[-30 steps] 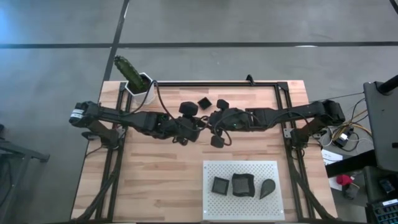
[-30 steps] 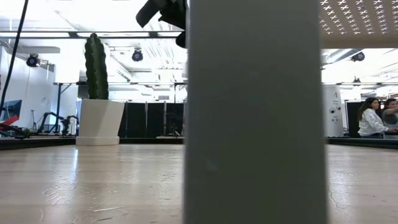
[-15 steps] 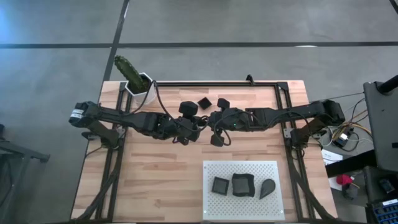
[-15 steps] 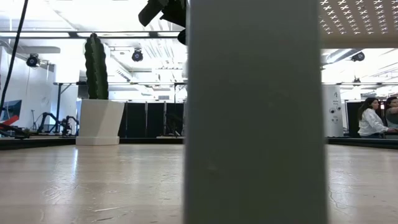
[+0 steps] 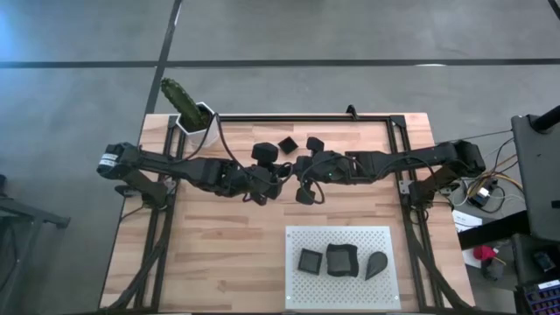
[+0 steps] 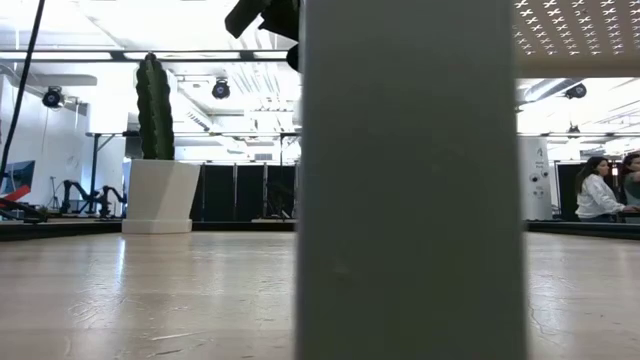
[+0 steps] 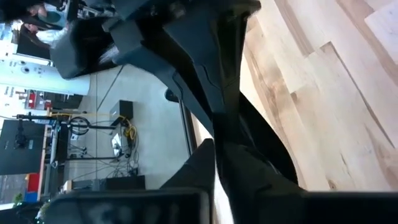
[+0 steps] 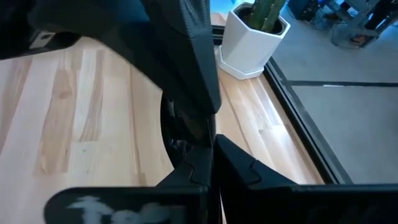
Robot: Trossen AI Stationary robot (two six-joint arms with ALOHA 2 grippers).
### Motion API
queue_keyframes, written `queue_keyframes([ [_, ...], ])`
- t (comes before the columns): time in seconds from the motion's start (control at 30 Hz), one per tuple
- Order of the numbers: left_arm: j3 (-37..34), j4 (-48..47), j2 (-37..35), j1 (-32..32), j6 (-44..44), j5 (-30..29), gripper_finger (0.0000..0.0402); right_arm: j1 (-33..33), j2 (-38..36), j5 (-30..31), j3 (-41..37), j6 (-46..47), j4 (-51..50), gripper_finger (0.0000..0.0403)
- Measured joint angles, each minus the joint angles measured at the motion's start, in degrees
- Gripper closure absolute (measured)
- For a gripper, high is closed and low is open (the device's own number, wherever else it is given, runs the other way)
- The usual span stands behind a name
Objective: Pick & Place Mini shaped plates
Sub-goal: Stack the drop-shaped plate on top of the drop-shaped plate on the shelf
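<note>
On white perforated board (image 5: 341, 236): three mini shaped plates (image 5: 342, 260)

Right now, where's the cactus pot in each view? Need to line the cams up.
High view: white hexagonal cactus pot at the table's far left corner.
Low view: the pot stands left of the wide grey post, cactus rising above it.
Left wrist view: not in it.
Right wrist view: the pot sits at the table edge, beyond the dark fingers.
Shared landmark: the light wooden table, seen in all four.
</note>
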Motion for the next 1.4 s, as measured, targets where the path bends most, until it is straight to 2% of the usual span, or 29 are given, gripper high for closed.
queue_keyframes([
  [0.2, 0.02, 0.87, 0.0, -0.05, -0.01, -0.74, 0.0314, 0.02, -0.05, 0.11, 0.0, 0.31, -0.02, 0.0394],
  [0.3, 0.35, 2.21, -0.07, -0.17, -1.74, -3.4, 0.03, 0.02, -0.23, 3.1, 0.0, 0.94, -0.36, 0.0394],
  [0.5, 2.74, 2.08, -0.63, -0.2, -9.05, -3.91, 0.0298, 0.02, -1.43, 10.52, -0.02, 1.32, -1.81, 0.0394],
  [0.77, 2.97, -0.02, -4.12, 0.35, -26.43, -3.91, 0.0298, 0.14, -4.5, 11.83, -0.02, 1.13, -1.44, 0.0394],
  [0.97, 2.91, -1.8, -6.62, 1.29, -35.55, -3.53, 0.0297, 0.74, -7.49, 11.62, -0.02, -0.75, -1.22, 0.0394],
  [1.17, 1.99, 2.32, -6.36, 2.86, -37.92, 2.81, 0.0299, 2.22, -8.71, 11.5, -0.02, -2.54, -0.84, 0.0394],
  [1.4, -0.97, 8.6, -6.38, 4.23, -37.73, 3.17, 0.0298, 2.84, -9.04, 11.68, -0.02, -3.76, -0.81, 0.0394],
])
